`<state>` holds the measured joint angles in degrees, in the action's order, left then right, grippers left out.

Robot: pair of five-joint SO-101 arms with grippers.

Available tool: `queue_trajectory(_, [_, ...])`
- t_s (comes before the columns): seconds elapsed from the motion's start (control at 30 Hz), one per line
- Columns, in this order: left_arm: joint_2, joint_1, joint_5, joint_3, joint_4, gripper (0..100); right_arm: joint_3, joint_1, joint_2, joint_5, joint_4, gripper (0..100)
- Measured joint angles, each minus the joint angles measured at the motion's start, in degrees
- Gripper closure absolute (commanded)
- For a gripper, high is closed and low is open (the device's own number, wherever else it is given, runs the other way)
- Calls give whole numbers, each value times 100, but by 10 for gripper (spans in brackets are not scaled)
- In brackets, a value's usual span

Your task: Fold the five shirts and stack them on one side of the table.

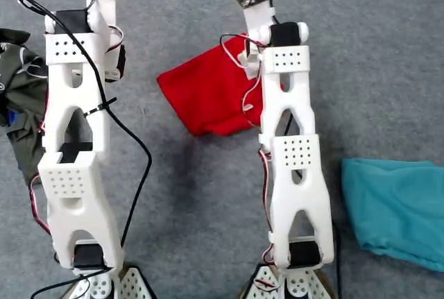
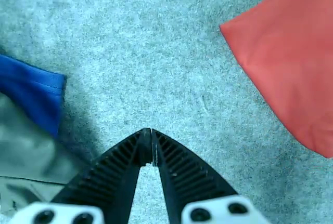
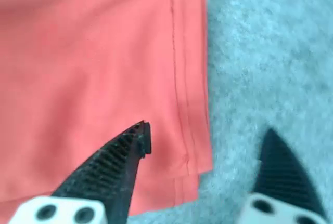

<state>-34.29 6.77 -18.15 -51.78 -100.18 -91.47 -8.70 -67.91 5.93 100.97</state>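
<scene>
A grey felt desk (image 1: 187, 195) carries the work: a red shirt (image 1: 208, 94) lies folded at the far middle, a teal shirt (image 1: 395, 205) lies folded at the near right, and a dark heap of clothes (image 1: 17, 105) sits at the left edge. By my reading most of the folding is left, and no stack stands yet. The left pincer (image 2: 151, 141) is closed on nothing above bare felt, while the right pincer (image 3: 208, 130) gapes wide over the red shirt's hemmed edge.
</scene>
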Motion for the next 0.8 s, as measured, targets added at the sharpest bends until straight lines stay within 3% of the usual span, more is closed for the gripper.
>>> queue_trajectory(0.13, [0, 0, 0, 0, 0, 978, 237, 53, 510, -1125, 35, 691])
queue_trajectory(0.33, [0, 44, 0, 9, 0, 978, 2435, 264, 1846, -2743, 35, 783])
queue_trajectory(0.57, [0, 53, 0, 229, 0, 978, 5477, 273, 4237, -3015, 35, 785])
queue_trajectory(0.8, [114, 53, 0, 246, 0, 978, 7042, 202, 6602, -3015, 35, 785])
